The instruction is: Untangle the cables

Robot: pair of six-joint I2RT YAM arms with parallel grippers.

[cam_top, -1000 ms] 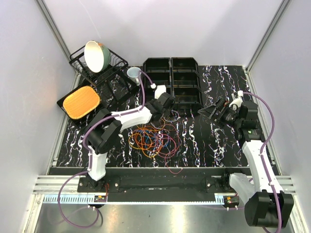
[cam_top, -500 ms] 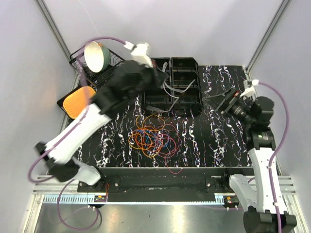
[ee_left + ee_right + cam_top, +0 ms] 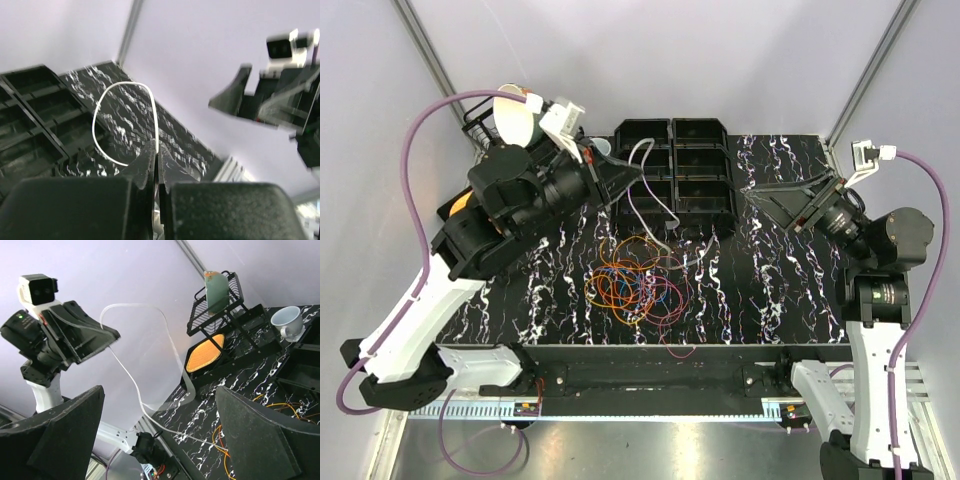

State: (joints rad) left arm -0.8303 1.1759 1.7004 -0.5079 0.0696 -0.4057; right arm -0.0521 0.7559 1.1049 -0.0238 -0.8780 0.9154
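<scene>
A tangle of thin orange, red, blue, yellow and purple cables (image 3: 632, 285) lies on the black marbled table, in front of the bins. My left gripper (image 3: 625, 178) is raised high over the back left and is shut on a thin white cable (image 3: 642, 143). That cable loops above the bins and trails down to the pile. In the left wrist view the jaws (image 3: 157, 150) pinch the white cable (image 3: 100, 107). My right gripper (image 3: 782, 203) is raised at the right, open and empty. Its fingers (image 3: 55, 440) stand wide apart, and the white cable (image 3: 135, 382) hangs from the left gripper (image 3: 102, 335).
Black bins (image 3: 700, 170) stand at the back middle. A dish rack (image 3: 220, 300) with a bowl (image 3: 515, 115), an orange tray (image 3: 205, 352) and a white cup (image 3: 289, 320) are at the back left. Walls close in on both sides.
My left arm has swung up and back to the left, pulling a white cable up out of the pile. My right arm has also risen and moved right.
</scene>
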